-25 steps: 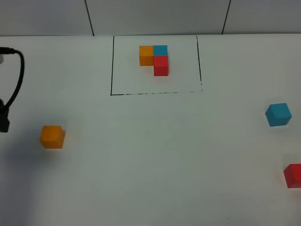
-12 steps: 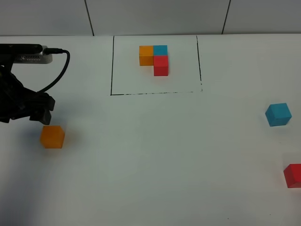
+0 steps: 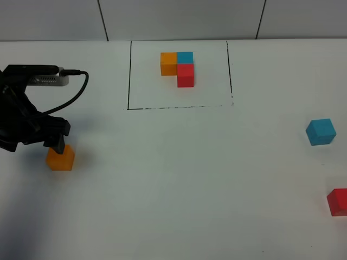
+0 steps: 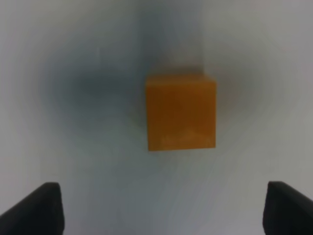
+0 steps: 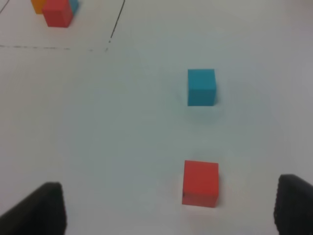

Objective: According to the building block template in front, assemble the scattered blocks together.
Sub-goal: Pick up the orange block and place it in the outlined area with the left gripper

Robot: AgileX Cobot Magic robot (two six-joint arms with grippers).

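The template (image 3: 178, 68), joined orange, blue and red cubes, sits inside a black outline (image 3: 129, 76) at the back; it also shows in the right wrist view (image 5: 56, 11). The loose orange cube (image 3: 60, 158) lies at the left. My left gripper (image 3: 54, 142) hovers just over its back edge, open and empty; in the left wrist view the cube (image 4: 181, 111) lies ahead of the spread fingertips (image 4: 44, 208). The loose blue cube (image 3: 320, 131) (image 5: 201, 87) and red cube (image 3: 338, 202) (image 5: 200, 183) lie at the right. My right gripper (image 5: 171, 215) is open, short of the red cube.
The white table (image 3: 184, 184) carries only these blocks. The left arm's black cable (image 3: 76, 95) loops above the orange cube. The red cube lies at the right edge of the exterior view. The right arm is out of the exterior view.
The left arm has come in from the left edge and moved right and down until its gripper stands over the orange cube. The cubes have not moved.
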